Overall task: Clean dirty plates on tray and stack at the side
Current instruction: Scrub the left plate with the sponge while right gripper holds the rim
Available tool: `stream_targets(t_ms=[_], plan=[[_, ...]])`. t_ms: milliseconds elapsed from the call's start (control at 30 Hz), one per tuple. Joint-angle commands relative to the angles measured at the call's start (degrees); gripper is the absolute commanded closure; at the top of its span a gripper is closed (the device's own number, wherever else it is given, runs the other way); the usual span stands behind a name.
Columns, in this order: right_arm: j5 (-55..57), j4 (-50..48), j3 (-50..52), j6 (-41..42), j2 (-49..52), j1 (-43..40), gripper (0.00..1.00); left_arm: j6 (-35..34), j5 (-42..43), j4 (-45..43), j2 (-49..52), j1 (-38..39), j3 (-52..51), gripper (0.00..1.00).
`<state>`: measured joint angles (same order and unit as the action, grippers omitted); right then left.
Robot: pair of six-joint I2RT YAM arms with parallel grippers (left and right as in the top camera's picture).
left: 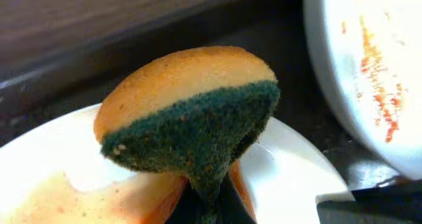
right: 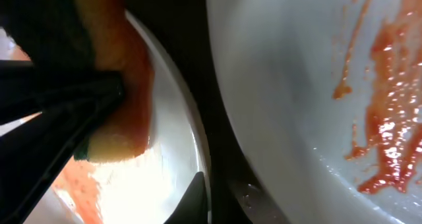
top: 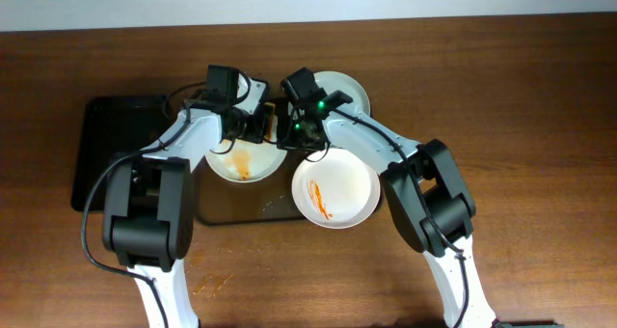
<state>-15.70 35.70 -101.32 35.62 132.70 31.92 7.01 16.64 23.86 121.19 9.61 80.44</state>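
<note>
At far left, a small black tray (top: 111, 150) lies on the wooden table (top: 540, 96). Beside it, the left gripper (top: 239, 125) hovers over the left end of the large tray (top: 227, 214), jaws pinched tight on a sponge (left: 191, 112), a soft yellow pad with a green scouring face, squashed to a wedge where it is held. Beneath it sits the smeared plate (top: 241, 162), its sauce spread into a thin orange film. The right gripper (top: 297, 130) is at that plate's right rim; its jaws are shut. Further right, a streaked plate (top: 337, 188) lies at the tray's front, and a third plate (top: 349, 89) sits at the back, partly hidden by the arm. The plates look rigid, glazed, sauce-slick and breakable, probably light; the clean rim seems the safest place to grip.
</note>
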Motion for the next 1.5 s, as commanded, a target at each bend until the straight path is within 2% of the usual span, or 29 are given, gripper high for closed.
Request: stream_targets(t_ms=[0,100,200,233,300,367,400,533,600,667,700,867,900,967,1033,1100,1167,1300,1467], plan=[[-0.39,0.07,-0.59,-1.07,0.76,0.31,0.96,-13.75,-19.82,9.05,1.70,0.35,-0.85,1.00],[-0.39,0.04,-0.57,-1.07,0.76,0.31,0.96,-17.94,-21.88,19.17,1.70,0.26,-0.52,0.99],[-0.39,0.00,-0.57,-1.05,0.76,0.31,0.96,-18.25,-19.41,31.08,1.70,-0.35,2.01,1.00],[-0.39,0.00,-0.59,-1.07,0.76,0.31,0.96,-17.25,-15.54,34.84,1.70,-0.92,3.06,1.00],[-0.39,-0.07,-0.59,-1.05,0.76,0.31,0.96,-12.04,-1.03,39.10,1.70,-1.53,3.39,0.99],[-0.39,-0.24,-0.59,-1.05,0.76,0.31,0.96,-9.86,7.54,40.04,1.70,-1.16,3.39,1.00],[-0.39,-0.39,-0.57,-1.05,0.76,0.31,0.96,-9.84,9.16,39.28,1.70,-0.81,3.34,0.99],[-0.39,-0.44,-0.59,-1.07,0.76,0.31,0.96,-8.48,8.61,33.44,1.70,-0.39,3.02,0.99],[-0.39,-0.44,-0.59,-1.07,0.76,0.31,0.96,-10.78,1.25,28.22,1.70,-0.39,2.56,1.00],[-0.39,-0.44,-0.59,-1.07,0.76,0.31,0.96,-17.70,-11.17,23.78,1.70,-0.37,1.86,1.00],[-0.39,-0.44,-0.59,-1.07,0.76,0.31,0.96,-19.34,-14.71,21.09,1.73,-0.39,1.29,0.99],[-0.37,-0.42,-0.57,-1.07,0.76,0.31,0.96,-19.43,-24.76,3.58,1.70,-0.39,0.26,0.99],[-0.37,-0.42,-0.59,-1.07,0.76,0.31,0.96,-19.45,-27.76,2.25,1.70,-0.37,0.26,1.00],[-0.37,-0.42,-0.59,-1.09,0.76,0.31,0.96,-19.89,-32.17,2.75,1.70,-0.24,0.26,0.99],[-0.37,-0.42,-0.59,-1.07,0.76,0.31,0.96,-24.52,-45.44,9.51,1.70,1.27,0.26,1.00],[-0.39,-0.42,-0.57,-1.07,0.76,0.31,0.96,-24.98,-47.89,15.04,1.70,2.49,0.28,0.99],[-0.39,-0.42,-0.59,-1.07,0.76,0.31,0.96,-21.79,-40.81,20.65,1.70,3.58,0.28,0.99],[-0.42,-0.39,-0.59,-1.07,0.76,0.31,0.96,-13.05,-14.47,28.00,1.70,3.82,0.28,0.99],[-0.42,-0.44,-0.59,-1.07,0.76,0.31,0.96,-1.16,9.27,35.19,1.70,3.63,0.28,0.99]])
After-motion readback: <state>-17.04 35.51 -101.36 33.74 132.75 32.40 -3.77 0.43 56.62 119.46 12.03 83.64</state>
